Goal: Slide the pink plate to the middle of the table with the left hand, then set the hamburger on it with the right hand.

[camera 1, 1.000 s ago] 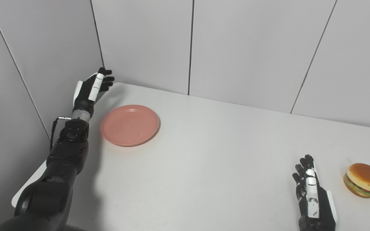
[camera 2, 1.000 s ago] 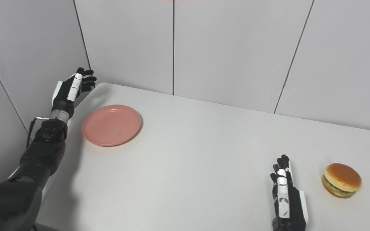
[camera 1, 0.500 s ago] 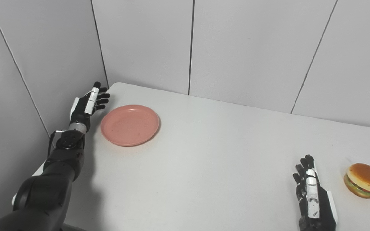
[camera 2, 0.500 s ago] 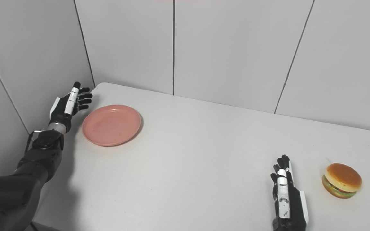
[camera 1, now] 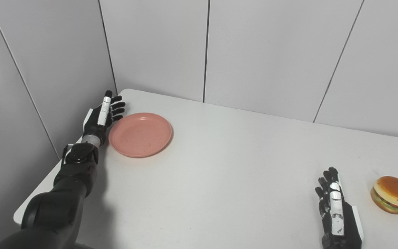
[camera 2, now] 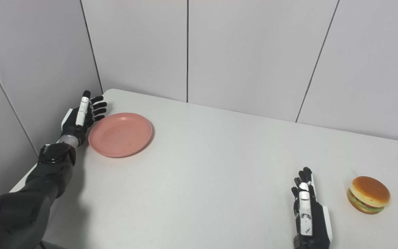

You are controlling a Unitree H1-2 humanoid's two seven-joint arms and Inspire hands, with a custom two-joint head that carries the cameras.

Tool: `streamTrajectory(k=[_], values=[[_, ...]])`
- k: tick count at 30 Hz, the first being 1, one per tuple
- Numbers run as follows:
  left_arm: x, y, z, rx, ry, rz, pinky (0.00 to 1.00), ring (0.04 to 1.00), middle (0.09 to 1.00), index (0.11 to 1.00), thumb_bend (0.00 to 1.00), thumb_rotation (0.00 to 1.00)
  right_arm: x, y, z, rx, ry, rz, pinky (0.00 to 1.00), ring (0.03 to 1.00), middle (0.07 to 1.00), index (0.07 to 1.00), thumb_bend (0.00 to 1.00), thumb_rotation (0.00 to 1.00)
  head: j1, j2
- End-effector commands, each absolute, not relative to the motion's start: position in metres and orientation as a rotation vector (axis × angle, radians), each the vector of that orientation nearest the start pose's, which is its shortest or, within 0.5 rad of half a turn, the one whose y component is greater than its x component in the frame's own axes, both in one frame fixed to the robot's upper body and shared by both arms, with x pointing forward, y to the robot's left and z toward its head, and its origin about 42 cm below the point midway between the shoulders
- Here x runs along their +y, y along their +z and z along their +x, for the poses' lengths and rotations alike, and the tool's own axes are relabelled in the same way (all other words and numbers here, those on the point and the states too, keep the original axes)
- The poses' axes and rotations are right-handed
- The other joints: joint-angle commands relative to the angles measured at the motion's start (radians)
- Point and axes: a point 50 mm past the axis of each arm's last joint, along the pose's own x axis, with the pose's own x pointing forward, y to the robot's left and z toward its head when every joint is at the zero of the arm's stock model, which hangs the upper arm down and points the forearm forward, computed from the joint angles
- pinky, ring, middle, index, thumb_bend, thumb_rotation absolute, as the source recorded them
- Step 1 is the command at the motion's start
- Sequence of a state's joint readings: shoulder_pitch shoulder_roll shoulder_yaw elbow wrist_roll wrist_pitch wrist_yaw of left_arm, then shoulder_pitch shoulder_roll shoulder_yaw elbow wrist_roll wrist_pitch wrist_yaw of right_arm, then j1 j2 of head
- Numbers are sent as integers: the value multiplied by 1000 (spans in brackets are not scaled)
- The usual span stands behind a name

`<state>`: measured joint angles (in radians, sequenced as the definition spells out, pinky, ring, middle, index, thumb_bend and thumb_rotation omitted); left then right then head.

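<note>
A pink plate lies flat near the table's far left corner. My left hand stands on edge just left of the plate's rim, open, fingers spread and pointing away, about touching the rim. The hamburger, a brown bun with green and red filling, sits at the right edge of the table. My right hand rests open on the table near the front edge, a hand's width left of the hamburger, holding nothing.
The white table is bounded by grey wall panels at the back and on the left. The table's left corner edge lies close behind the left hand.
My left hand has come down from beside the wall and moved right to the plate's left rim. The plate, the hamburger and the right hand have stayed put.
</note>
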<state>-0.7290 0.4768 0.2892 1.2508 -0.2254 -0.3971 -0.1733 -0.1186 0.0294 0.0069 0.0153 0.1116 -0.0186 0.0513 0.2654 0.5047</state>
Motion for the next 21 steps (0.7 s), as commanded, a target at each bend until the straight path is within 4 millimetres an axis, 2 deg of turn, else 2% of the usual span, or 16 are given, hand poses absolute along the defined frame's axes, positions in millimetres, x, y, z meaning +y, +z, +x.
streamTrajectory(k=[1, 8, 21], values=[[445, 156, 464, -72, 257, -23, 772, 797, 778, 761, 934, 1000, -186, 129, 319, -120, 86, 143, 1000, 1000, 1000, 1000, 463, 946, -1, 3], [422, 145, 464, -109, 203, -126, 778, 796, 782, 766, 946, 1000, -187, 129, 319, -124, 92, 141, 1000, 1000, 1000, 1000, 464, 952, 0, 5], [390, 136, 468, -106, 166, -182, 781, 784, 774, 754, 968, 1000, -188, 130, 320, -129, 87, 152, 1000, 1000, 1000, 1000, 461, 936, 5, 16]])
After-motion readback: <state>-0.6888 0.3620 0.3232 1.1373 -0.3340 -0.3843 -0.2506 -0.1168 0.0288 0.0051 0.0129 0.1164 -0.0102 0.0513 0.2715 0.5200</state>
